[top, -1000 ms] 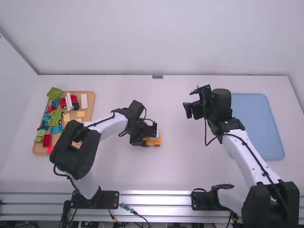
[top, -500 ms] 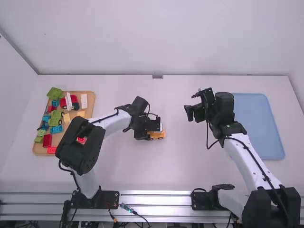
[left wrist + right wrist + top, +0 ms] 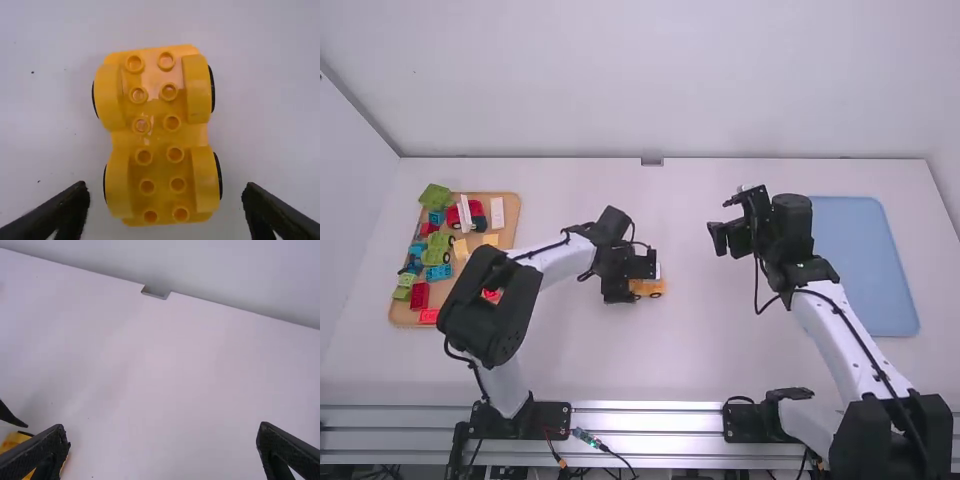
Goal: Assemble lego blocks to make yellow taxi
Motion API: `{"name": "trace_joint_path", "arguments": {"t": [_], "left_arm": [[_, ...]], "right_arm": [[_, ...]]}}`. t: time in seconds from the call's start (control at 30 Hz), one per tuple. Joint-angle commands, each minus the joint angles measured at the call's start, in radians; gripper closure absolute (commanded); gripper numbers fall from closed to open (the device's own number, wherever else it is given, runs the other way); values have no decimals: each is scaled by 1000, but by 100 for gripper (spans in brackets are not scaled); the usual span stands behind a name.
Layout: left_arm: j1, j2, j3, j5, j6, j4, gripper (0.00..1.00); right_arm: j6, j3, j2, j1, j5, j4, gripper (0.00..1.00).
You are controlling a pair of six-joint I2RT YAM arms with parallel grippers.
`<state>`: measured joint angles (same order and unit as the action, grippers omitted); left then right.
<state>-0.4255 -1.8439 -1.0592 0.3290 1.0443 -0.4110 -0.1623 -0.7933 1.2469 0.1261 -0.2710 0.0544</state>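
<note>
Tabletop (image 3: 270,125), left wrist view: studded yellow chassis (image 3: 159,135)

There's the yellow Duplo-style car chassis (image 3: 159,135), sitting level on the white table (image 3: 720,340), wheels down, near the middle. It's glossy, pinched at the waist, with four rounded fenders over black tyres, and two rows of hollow round studs facing up. Over on the wooden tray (image 3: 510,222), two small yellow blocks (image 3: 490,240) lie near each other among other coloured pieces (image 3: 437,247).
</note>
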Motion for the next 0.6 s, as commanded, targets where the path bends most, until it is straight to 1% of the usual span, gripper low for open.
{"name": "trace_joint_path", "arguments": {"t": [0.0,0.1,0.17,0.27,0.3,0.33,0.43,0.47,0.5,0.57], "left_arm": [[0,3,20,9,0,-1,1],[1,4,11,-18,-1,-1,1],[0,6,-18,-37,-21,-33,1],[0,15,-112,-61,-58,-159,1],[0,15,-118,-61,-59,-167,1],[4,17,-172,-62,-60,-245,1],[26,17,-302,-111,-69,-396,1],[27,17,-309,-114,-74,-401,1],[39,17,-348,-142,-117,-425,1],[67,17,-406,-205,-255,-419,1]], "right_arm": [[0,9,-22,-2,-6,-2,1],[0,9,-22,-2,-11,-2,1],[-4,9,-22,-2,-21,-3,1],[-3,9,-22,-2,-20,-14,1],[-3,9,-22,-2,-21,-15,1],[-2,9,-22,-2,-21,-23,1],[0,9,-22,-2,-20,-37,1],[0,9,-22,-2,-21,-37,1],[0,9,-22,-2,-20,-40,1],[0,9,-22,-2,-20,-47,1]]}}
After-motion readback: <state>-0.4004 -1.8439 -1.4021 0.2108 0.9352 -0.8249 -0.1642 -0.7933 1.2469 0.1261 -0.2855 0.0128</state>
